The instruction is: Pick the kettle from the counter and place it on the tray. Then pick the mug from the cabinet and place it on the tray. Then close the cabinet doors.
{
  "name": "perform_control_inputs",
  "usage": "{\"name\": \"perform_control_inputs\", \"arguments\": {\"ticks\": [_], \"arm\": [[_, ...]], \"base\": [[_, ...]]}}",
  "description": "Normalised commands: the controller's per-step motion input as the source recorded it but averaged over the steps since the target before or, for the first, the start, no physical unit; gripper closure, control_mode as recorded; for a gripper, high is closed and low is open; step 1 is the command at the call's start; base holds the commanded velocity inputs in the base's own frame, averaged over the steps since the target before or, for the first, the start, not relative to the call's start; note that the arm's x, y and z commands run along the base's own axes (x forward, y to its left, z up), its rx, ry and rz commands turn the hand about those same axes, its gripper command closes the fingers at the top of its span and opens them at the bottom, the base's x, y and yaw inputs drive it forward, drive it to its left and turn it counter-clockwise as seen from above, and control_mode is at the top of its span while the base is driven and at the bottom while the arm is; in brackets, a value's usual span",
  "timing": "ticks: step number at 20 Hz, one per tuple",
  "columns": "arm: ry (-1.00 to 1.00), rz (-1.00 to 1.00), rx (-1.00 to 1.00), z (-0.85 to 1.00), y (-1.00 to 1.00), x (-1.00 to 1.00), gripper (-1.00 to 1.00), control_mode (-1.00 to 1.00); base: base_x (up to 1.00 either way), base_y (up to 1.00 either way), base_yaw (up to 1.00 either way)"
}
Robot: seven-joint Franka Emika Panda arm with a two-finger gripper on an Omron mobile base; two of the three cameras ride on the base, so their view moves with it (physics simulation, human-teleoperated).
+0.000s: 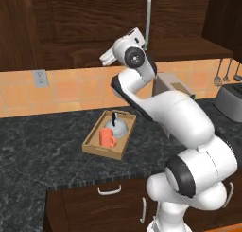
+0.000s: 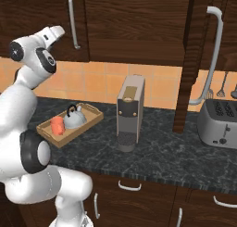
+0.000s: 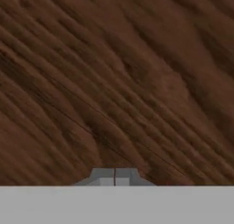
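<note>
Tray [image 1: 94, 148] on counter [image 1: 42, 146] holds kettle [image 1: 116, 128] and mug [image 1: 107, 138], side by side. Claw [image 3: 114, 177] clenched, empty, up close to cabinet door [image 3: 114, 81] wood.

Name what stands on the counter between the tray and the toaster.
A tall grey coffee machine stands between the tray and the toaster; the rest of that counter stretch is bare. The right base view shows it best.
</note>
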Motion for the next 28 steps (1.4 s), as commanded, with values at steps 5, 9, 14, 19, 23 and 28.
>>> {"name": "perform_control_inputs", "arguments": {"ticks": [5, 9, 14, 19, 23, 28], "arm": [[0.00, 0.32, 0.15, -0.01, -0.12, 1.00, 1.00, -1.00], [0.16, 0.31, 0.17, 0.06, 0.00, 1.00, 1.00, -1.00], [0.20, 0.16, 0.09, 0.26, 0.00, 0.50, 1.00, -1.00], [-0.05, 0.00, 0.00, 0.84, -0.01, -0.96, 1.00, -1.00], [0.02, -0.01, 0.00, 0.99, -0.11, -1.00, 1.00, -1.00], [0.40, -0.14, 0.00, 0.33, -0.35, -0.84, 1.00, -1.00]], "base": [[0.00, 0.00, 0.00], [0.00, 0.00, 0.00], [0.00, 0.00, 0.00], [0.00, 0.00, 0.00], [0.00, 0.00, 0.00], [0.00, 0.00, 0.00]]}}
